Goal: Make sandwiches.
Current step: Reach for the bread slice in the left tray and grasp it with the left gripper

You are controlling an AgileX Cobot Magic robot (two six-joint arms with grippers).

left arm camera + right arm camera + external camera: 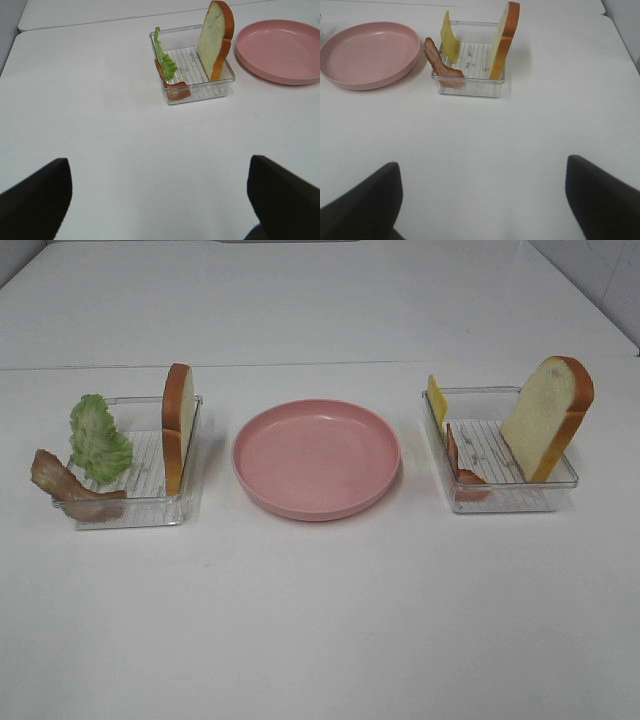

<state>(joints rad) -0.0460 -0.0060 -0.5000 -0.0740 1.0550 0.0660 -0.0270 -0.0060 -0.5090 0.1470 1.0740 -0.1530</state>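
Dark fingers (35,200) of the left end effector (157,162) fill the near corners of its wrist view, spread wide with only bare bench (150,135) between them. The right end effector (482,162) stands the same, spread and holding nothing.

You have no sandwich yet: its parts are split between two clear trays. In the high view the left tray (130,518) sits left of centre. It has a bread slice (177,430) upright against its right wall, a lettuce leaf (98,440) standing at its left side and a bacon strip (65,488) draped over its front left corner. The right tray (520,502), right of centre, holds a second bread slice (548,415) leaning at its right side and a cheese square (437,400) upright against its left wall. A bacon piece (462,470) lies just in front of the cheese; whether that is one strip or two I cannot tell. Between the trays lies the pink plate (316,455), with nothing on it.

You are at the very start, I judge: the first pick. The next move calls for one arm to reach a bread slice, close on its crust edges while it stands, and lay it flat on the plate as the base. Mind the thin tray wall beside the slice; a finger needs room there.
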